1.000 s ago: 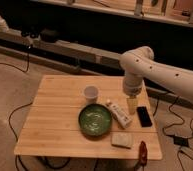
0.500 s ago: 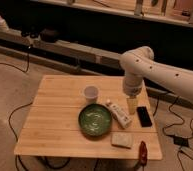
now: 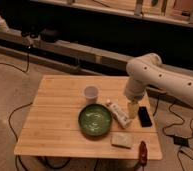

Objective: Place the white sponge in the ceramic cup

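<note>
Claw (image 3: 133, 111) beside tube (image 3: 118, 113), one sponge (image 3: 122, 139), one cup (image 3: 91, 93)

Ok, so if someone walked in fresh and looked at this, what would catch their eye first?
Probably the big white robot arm reaching in from the right, its gripper hanging low over the right side of the wooden table, beside a long white tube. Next comes the dark green bowl mid-table, with the small ceramic cup just behind it and the white sponge lying flat near the front edge.
</note>
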Action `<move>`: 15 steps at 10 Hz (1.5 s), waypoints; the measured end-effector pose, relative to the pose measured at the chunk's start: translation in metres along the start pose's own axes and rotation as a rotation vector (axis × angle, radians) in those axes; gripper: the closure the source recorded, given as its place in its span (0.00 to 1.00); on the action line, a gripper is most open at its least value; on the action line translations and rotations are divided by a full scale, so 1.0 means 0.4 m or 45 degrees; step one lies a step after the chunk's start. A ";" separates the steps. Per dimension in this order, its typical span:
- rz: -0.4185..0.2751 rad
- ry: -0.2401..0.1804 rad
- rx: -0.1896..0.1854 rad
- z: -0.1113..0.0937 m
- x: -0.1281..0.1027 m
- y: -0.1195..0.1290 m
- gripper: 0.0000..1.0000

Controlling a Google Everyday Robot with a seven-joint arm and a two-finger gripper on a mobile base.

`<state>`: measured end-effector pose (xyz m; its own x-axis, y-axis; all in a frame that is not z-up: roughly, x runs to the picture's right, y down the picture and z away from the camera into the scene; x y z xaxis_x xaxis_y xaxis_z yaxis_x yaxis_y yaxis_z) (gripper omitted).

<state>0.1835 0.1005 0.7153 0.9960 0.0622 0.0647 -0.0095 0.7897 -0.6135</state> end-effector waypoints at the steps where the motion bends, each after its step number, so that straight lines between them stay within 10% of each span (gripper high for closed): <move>1: 0.006 -0.031 0.011 0.008 0.006 0.025 0.20; 15: 0.037 -0.036 -0.006 0.121 0.026 0.171 0.20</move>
<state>0.1890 0.1847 0.7120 0.9923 0.1027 0.0690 -0.0381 0.7842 -0.6194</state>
